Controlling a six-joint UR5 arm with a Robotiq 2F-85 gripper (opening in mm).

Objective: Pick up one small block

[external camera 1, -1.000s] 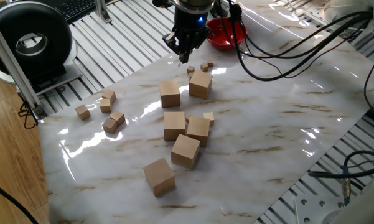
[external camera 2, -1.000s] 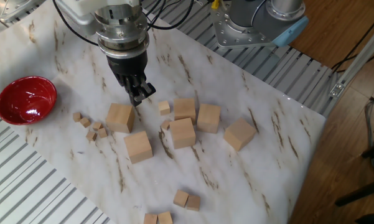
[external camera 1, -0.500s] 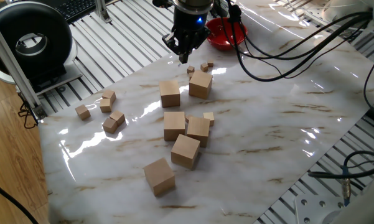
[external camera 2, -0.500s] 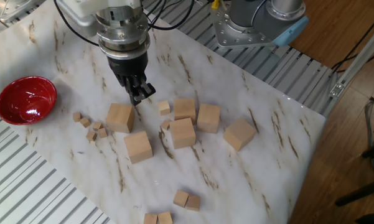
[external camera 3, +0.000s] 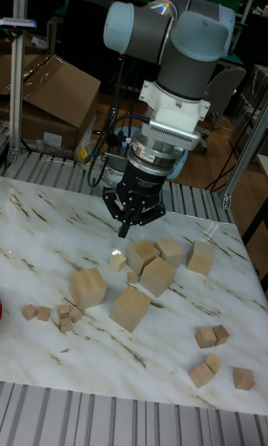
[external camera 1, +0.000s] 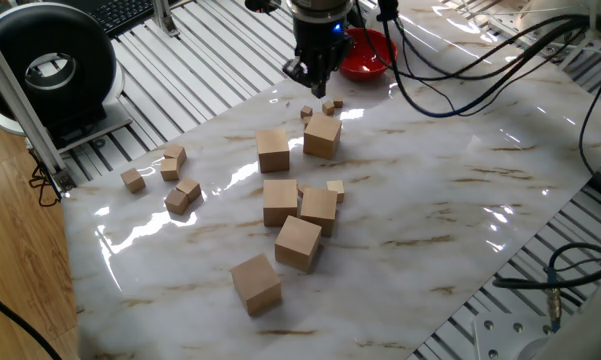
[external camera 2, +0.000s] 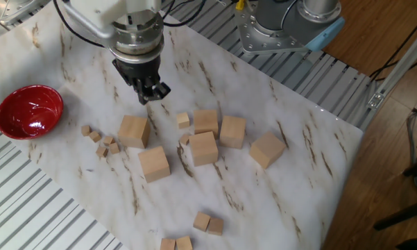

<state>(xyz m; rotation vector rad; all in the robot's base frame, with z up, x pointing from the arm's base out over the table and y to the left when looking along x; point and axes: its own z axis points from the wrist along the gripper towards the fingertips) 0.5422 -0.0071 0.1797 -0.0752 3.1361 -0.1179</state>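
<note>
- Presently, the end effector point(external camera 1: 315, 86) hangs above the marble counter point(external camera 1: 460, 200), on the side of the block field nearest the red bowl point(external camera 2: 29, 111). Its two fingers are clenched together with nothing between them.
- The large block point(external camera 2: 134, 130), a plain light-tan cube of the largest size, sits flat on the counter. It is the large cube closest to the red bowl, just past a scatter of tiny cubes point(external camera 2: 100, 142) that lies between it and the bowl.
- The end effector is apart from that block: raised above it and offset to one side, with clear counter showing between fingertips and cube in the tall fixed view.
- Five other large cubes point(external camera 2: 203, 148) lie farther from the red bowl, three of them bunched close together; all rest on the counter.
- Progress, as judged: no block is grasped or lifted, so the pick is not yet begun. What remains is to spread the fingers, centre them over one cube, descend, clamp and raise.
- Change from the earlier frames: the end effector has shifted toward the red bowl and appears at the same height as half a second ago. It now partly overlaps the bowl in one fixed view. The fingers were clenched then as now, and no cube has moved.
</note>
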